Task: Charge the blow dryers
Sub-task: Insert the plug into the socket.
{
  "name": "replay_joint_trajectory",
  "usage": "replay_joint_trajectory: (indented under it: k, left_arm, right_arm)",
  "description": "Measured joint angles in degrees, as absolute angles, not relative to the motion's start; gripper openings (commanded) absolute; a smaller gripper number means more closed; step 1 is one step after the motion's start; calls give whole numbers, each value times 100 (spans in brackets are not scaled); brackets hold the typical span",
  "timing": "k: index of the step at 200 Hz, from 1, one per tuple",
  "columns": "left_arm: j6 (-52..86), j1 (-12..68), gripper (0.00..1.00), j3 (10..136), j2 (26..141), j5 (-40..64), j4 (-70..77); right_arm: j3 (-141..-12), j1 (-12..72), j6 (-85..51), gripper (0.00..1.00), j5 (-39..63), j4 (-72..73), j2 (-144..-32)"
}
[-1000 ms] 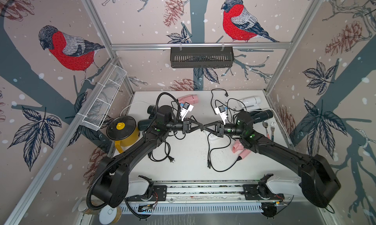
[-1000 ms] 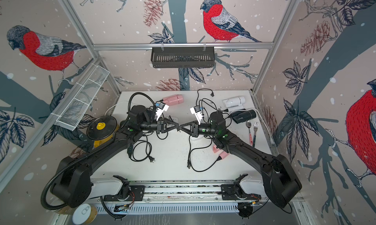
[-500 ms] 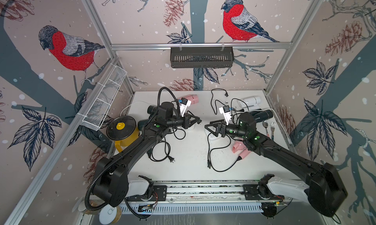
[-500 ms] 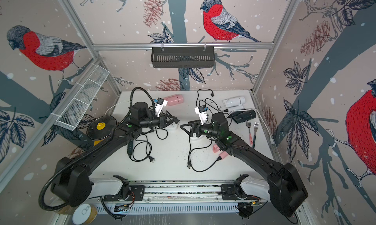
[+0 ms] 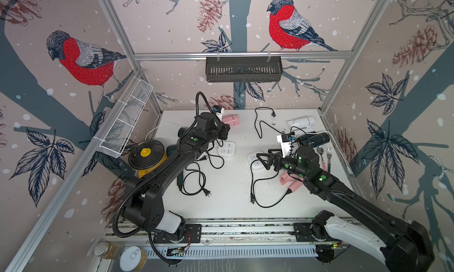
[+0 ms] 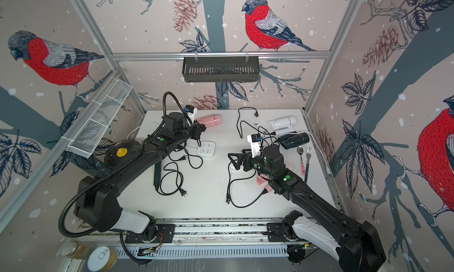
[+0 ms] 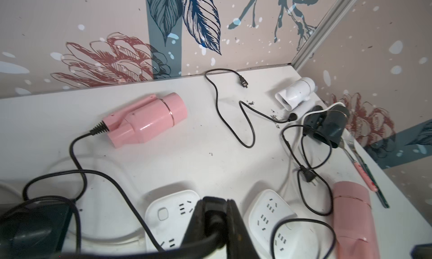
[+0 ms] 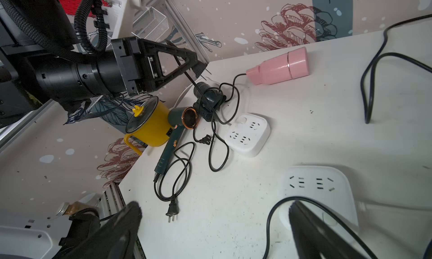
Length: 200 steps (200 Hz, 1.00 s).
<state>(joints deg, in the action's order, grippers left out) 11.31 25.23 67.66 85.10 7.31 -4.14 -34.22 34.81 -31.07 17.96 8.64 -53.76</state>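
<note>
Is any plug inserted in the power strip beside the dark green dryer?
No, the visible sockets of that power strip are empty, and a loose plug lies beside it.

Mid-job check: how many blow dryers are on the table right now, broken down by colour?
Pink: 2 (back pink dryer, near pink dryer)
Black: 2 (left black dryer, right black dryer)
White: 1 (white dryer)
Dark green: 1 (green dryer)
Total: 6
</note>
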Motion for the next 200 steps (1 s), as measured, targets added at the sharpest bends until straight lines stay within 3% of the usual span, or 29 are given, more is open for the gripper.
replay_joint_trajectory:
  k: [75, 200]
  left_arm:
    - [679, 2834, 9, 6659, 9129, 3, -180]
    - [1232, 2860, 10, 5918, 9677, 298, 390]
  right_arm:
    - [-3271, 3498, -3081, 100, 1135, 698, -5017]
    - [-3094, 3448, -3048, 100, 607, 480, -4928]
